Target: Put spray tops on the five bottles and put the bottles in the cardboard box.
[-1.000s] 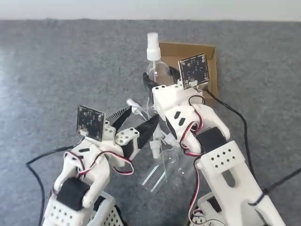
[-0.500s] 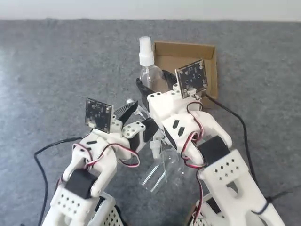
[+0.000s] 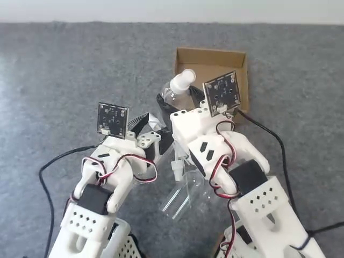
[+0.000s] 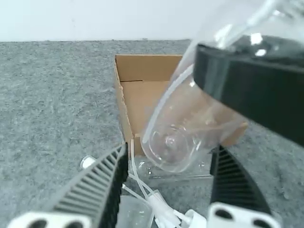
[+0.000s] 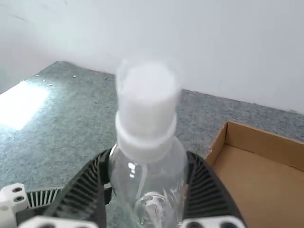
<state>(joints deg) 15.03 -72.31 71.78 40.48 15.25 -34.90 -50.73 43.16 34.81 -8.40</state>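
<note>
A clear bottle (image 3: pixel 173 91) with a white spray top (image 3: pixel 183 79) hangs above the table, tilted with its top toward the cardboard box (image 3: pixel 237 60). My right gripper (image 3: pixel 177 103) is shut on the bottle's body; in the right wrist view the bottle (image 5: pixel 148 156) stands between the black fingers (image 5: pixel 83 190). My left gripper (image 3: pixel 153 129) is open just beside and below it. In the left wrist view, the bottle's round base (image 4: pixel 173 140) hovers between the left gripper's fingers (image 4: pixel 97 187) without touching them. The box (image 4: pixel 142 78) lies open behind it.
More clear bottles (image 3: pixel 185 188) and loose spray tops (image 3: pixel 177 171) with thin tubes lie on the grey carpet between the two arms. Black cables (image 3: pixel 271 137) run along both sides. Open carpet spreads to the left of the box.
The right gripper has tipped the bottle from upright to leaning toward the box. The left arm has moved in closer, bringing its open gripper under the bottle.
</note>
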